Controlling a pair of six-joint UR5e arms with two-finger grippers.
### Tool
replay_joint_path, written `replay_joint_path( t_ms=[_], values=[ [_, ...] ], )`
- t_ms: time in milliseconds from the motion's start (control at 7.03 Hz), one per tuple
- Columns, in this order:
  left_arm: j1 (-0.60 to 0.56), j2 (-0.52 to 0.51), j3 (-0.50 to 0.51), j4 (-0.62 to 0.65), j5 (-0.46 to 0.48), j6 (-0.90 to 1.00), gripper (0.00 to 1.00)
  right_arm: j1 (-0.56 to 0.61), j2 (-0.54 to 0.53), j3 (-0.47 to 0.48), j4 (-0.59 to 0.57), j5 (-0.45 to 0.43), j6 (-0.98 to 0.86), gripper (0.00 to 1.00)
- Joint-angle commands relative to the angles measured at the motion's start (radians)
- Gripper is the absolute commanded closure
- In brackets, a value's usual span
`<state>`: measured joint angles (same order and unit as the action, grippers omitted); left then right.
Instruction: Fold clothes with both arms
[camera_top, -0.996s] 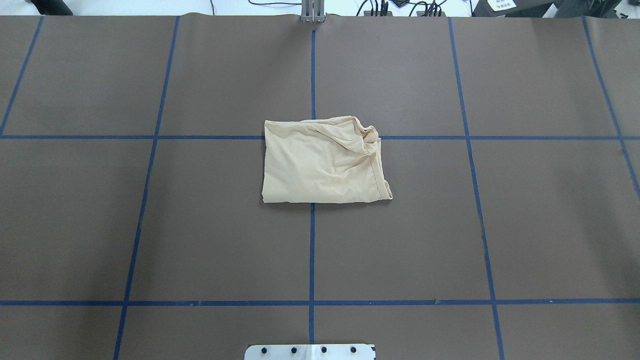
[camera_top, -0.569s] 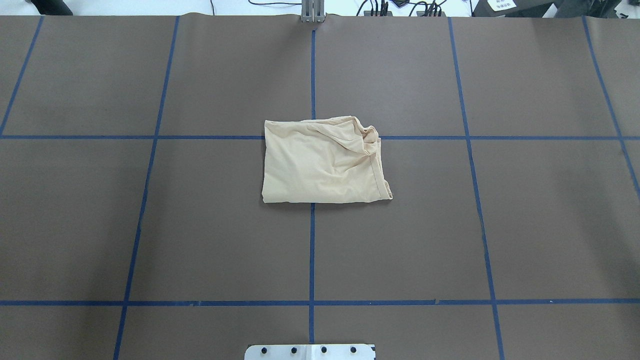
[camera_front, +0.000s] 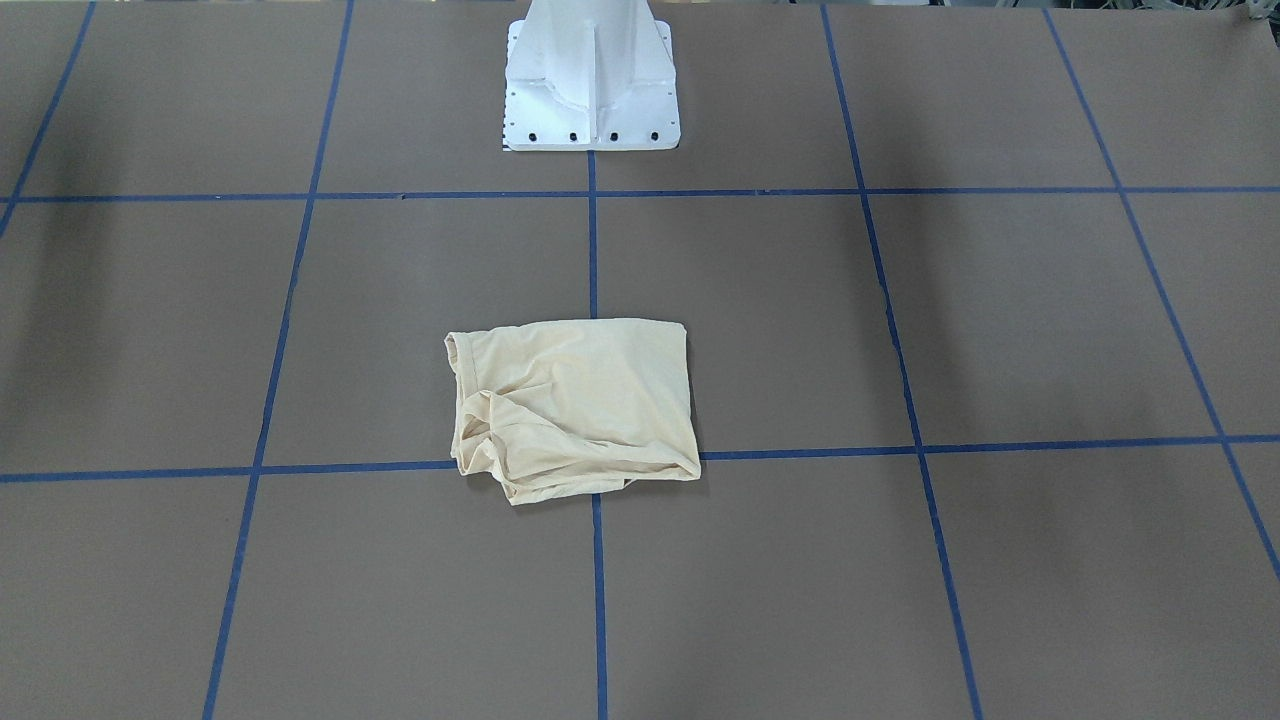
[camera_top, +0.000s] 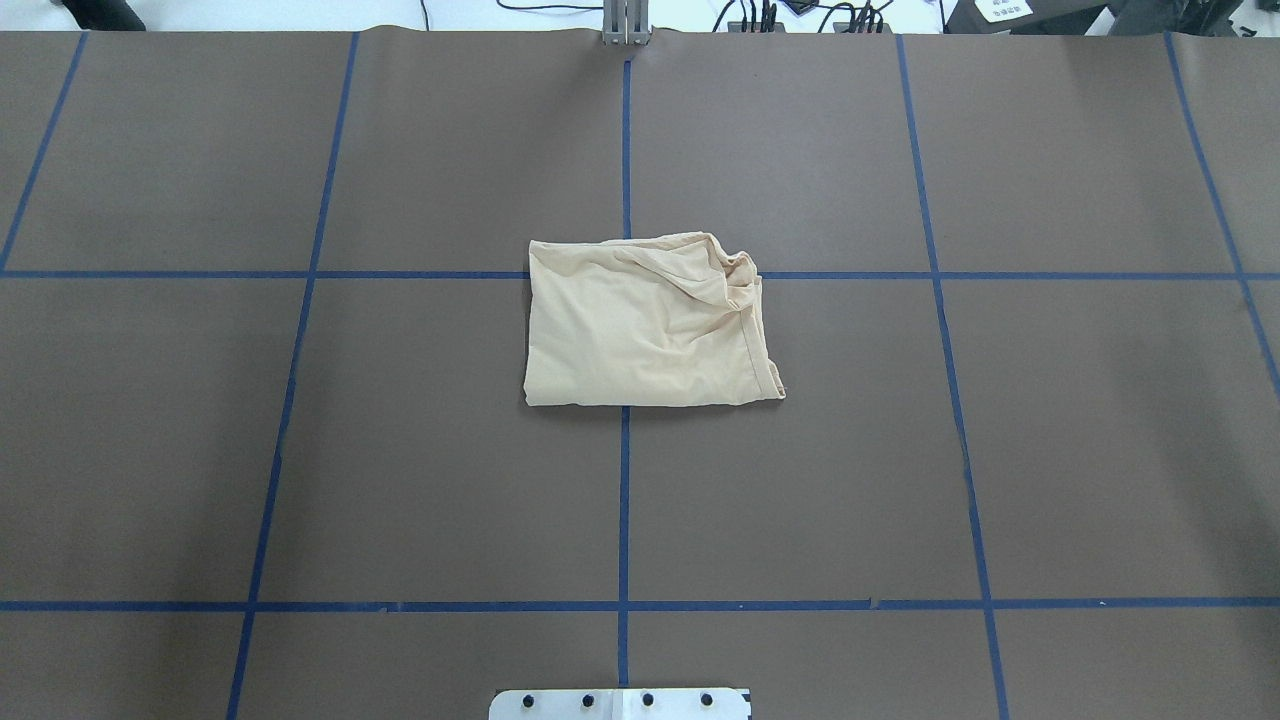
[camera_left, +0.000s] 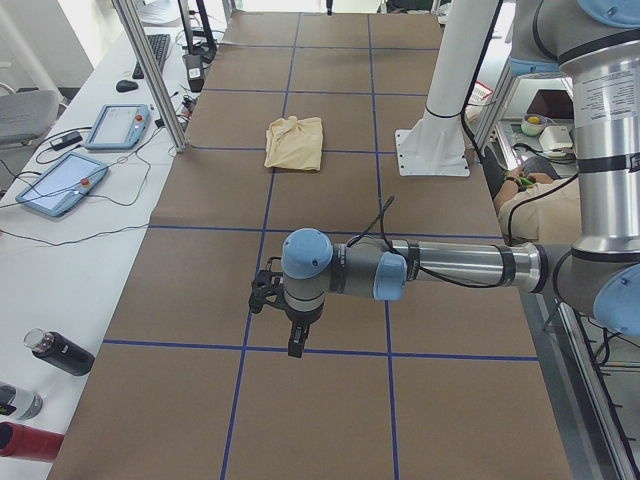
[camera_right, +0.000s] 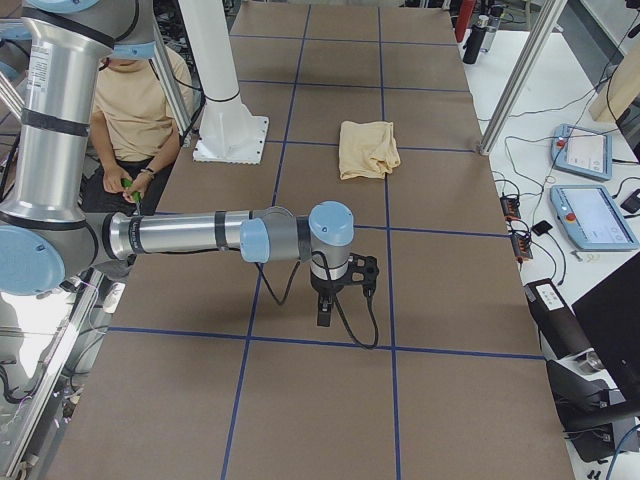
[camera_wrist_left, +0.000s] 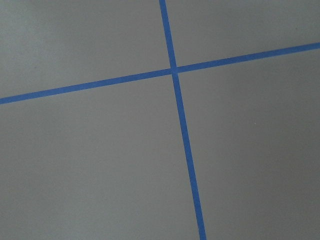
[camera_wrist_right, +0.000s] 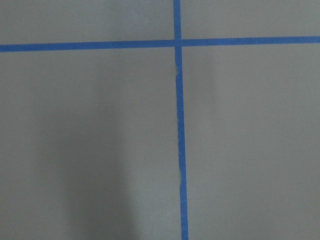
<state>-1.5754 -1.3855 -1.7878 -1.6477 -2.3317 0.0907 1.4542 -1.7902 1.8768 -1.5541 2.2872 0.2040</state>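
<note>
Cream shirt (camera_top: 650, 325) lies folded on the table (camera_top: 400, 480), untouched. Left gripper (camera_left: 297, 342) and right gripper (camera_right: 325, 312) hang well away from it; I can't tell how open either is.

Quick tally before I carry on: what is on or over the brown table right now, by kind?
Cream shirt, folded: 1
Arms: 2, the left arm and the right arm
White pedestal base: 1
Total: 4
</note>
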Motion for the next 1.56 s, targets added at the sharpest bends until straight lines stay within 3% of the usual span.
replay_joint_path(
  t_ms=[0, 1422],
  values=[
    [0.0, 0.0, 0.001, 0.0, 0.002, 0.0, 0.0, 0.0, 0.0, -0.001, 0.003, 0.008, 0.0, 0.0],
    [0.0, 0.0, -0.007, 0.002, 0.002, -0.002, 0.0, 0.0, -0.005, 0.002, 0.002, 0.017, 0.002, 0.0]
  ],
)
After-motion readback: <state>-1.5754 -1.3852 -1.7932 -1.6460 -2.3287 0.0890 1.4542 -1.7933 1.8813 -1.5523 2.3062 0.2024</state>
